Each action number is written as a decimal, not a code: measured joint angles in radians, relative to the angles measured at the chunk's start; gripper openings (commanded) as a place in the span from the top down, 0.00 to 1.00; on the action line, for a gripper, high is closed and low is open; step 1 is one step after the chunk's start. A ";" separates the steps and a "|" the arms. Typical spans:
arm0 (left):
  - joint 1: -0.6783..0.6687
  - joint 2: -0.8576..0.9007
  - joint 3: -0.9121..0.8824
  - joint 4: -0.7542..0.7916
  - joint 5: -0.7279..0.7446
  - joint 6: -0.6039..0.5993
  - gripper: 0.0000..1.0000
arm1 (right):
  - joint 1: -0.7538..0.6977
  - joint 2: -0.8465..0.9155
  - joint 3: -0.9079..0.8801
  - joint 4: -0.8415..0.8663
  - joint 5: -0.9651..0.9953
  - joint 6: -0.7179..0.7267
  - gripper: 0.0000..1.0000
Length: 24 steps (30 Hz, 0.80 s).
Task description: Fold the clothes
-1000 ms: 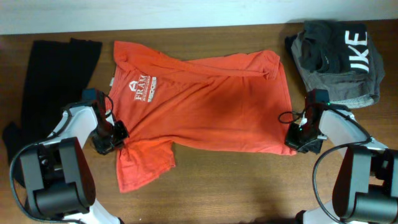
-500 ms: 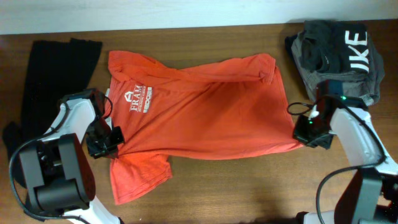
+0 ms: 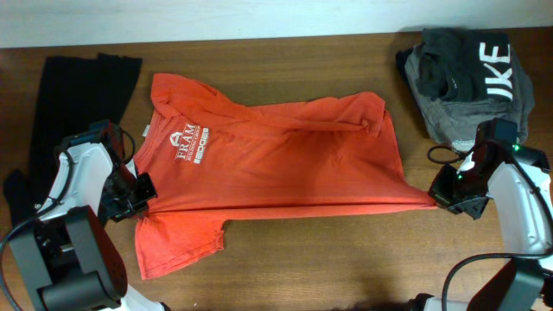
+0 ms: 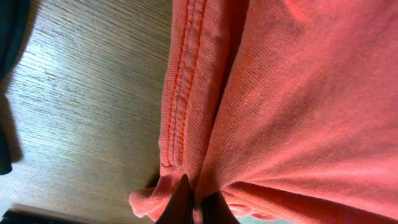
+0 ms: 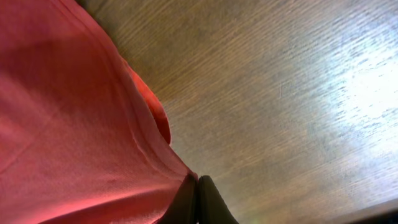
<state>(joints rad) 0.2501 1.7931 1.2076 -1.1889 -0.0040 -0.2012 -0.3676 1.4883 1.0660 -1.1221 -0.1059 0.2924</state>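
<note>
The orange-red T-shirt (image 3: pixel 285 164) with white chest lettering lies spread sideways across the table, pulled taut between both arms. My left gripper (image 3: pixel 138 190) is shut on the shirt's left edge by the sleeve; the left wrist view shows the fingers (image 4: pixel 198 202) pinching the hemmed fabric (image 4: pixel 280 93). My right gripper (image 3: pixel 442 197) is shut on the shirt's lower right corner; the right wrist view shows the fingers (image 5: pixel 198 196) closed on the cloth (image 5: pixel 68 124). The long black garment (image 3: pixel 73 104) lies at the far left. The dark grey white-lettered garment (image 3: pixel 471 78) is bunched at the back right.
The wooden table (image 3: pixel 328 259) shows bare in front of the shirt. A pale wall edge (image 3: pixel 259 17) runs along the back. Cables hang by both wrists.
Both grippers have moved outward, left going left and right going right. The shirt has been stretched wider and flatter, and its lower sleeve has slid left.
</note>
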 measured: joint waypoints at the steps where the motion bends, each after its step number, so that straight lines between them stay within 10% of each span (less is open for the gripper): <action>1: 0.000 0.000 0.000 0.000 0.000 0.000 0.99 | 0.000 0.000 0.000 -0.007 -0.001 0.000 0.96; 13: 0.000 0.000 0.000 0.004 0.016 0.000 0.93 | 0.000 0.000 0.000 -0.032 0.000 -0.001 0.96; 18: -0.001 0.000 0.000 0.032 0.019 0.003 0.59 | 0.000 0.000 0.000 0.013 0.000 -0.002 0.96; 24: -0.037 0.000 0.001 0.054 0.015 0.004 0.50 | -0.003 0.000 0.000 0.024 0.003 -0.001 0.96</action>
<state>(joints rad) 0.2131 1.7931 1.2083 -1.1351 0.0109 -0.1974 -0.3702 1.4879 1.0657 -1.0985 -0.1024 0.2913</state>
